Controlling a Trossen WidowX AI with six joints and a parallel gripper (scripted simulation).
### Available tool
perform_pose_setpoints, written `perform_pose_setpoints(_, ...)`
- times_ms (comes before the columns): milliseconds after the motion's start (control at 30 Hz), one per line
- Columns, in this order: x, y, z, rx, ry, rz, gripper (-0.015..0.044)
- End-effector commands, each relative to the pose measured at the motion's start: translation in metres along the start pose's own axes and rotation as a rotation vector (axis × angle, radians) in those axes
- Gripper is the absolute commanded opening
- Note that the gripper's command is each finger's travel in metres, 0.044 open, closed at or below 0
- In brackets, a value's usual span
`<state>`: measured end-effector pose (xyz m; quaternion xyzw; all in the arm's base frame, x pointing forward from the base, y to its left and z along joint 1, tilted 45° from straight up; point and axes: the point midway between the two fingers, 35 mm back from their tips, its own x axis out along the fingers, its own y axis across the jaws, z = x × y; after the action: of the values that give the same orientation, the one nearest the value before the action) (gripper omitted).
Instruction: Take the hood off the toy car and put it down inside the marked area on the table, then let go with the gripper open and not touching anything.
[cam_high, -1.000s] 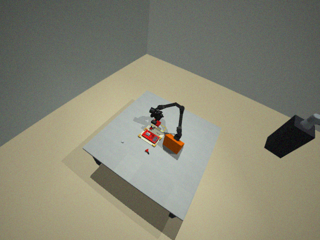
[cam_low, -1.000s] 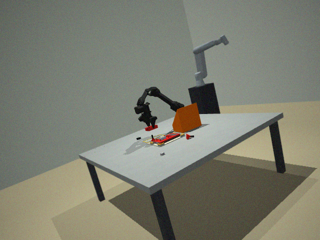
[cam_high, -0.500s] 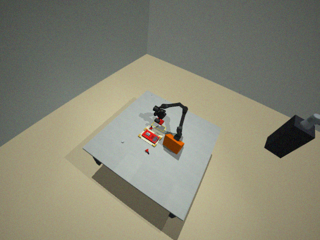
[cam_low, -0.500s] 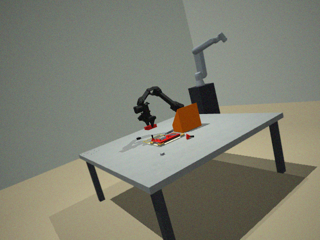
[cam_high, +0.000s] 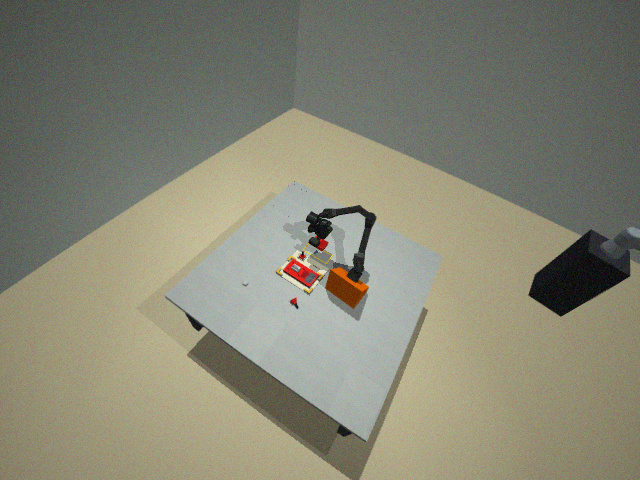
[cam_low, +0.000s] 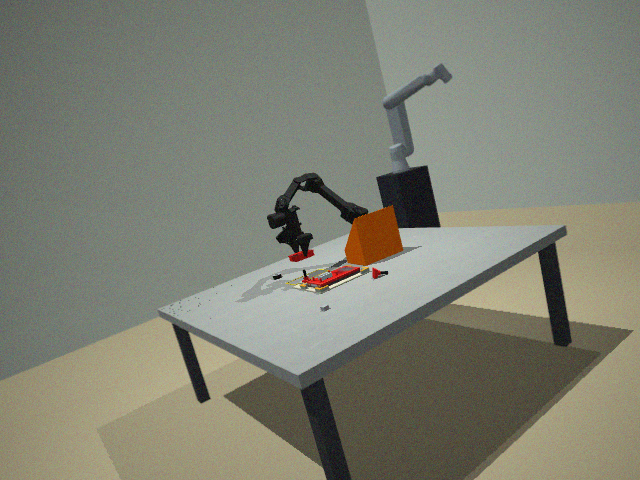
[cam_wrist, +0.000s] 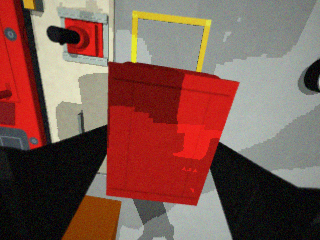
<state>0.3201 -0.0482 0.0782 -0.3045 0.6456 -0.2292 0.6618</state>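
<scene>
The gripper (cam_high: 318, 241) (cam_low: 300, 252) (cam_wrist: 163, 145) is shut on the red hood (cam_high: 322, 244) (cam_low: 301, 256) (cam_wrist: 150, 150) and holds it in the air above the table. In the wrist view the hood spans the gap between the two black fingers, with its broad face towards the camera. The yellow outline of the marked area (cam_high: 329, 258) (cam_wrist: 172, 19) lies on the table beside the car's board; the hood hides its near part in the wrist view. The red toy car (cam_high: 306, 273) (cam_low: 338, 275) (cam_wrist: 11, 60) sits on the cream board, apart from the hood.
A red block with a black peg (cam_high: 301, 256) (cam_wrist: 92, 42) stands on the board. An orange wedge (cam_high: 343, 288) (cam_low: 374, 237) (cam_wrist: 95, 220) stands by the arm's base. A red piece with a black handle (cam_high: 294, 301) (cam_low: 376, 273), a small grey piece (cam_high: 245, 283) (cam_low: 324, 308) and a black piece (cam_low: 277, 276) lie around.
</scene>
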Motion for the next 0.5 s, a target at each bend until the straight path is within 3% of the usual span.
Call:
perform_pose_setpoints(0, 0.003, 0.0004, -0.0003, -0.009, 0.001, -0.003, 0.0)
perform_pose_setpoints(467, 0.0124, 0.0005, 0.0005, -0.009, 0.001, -0.003, 0.0)
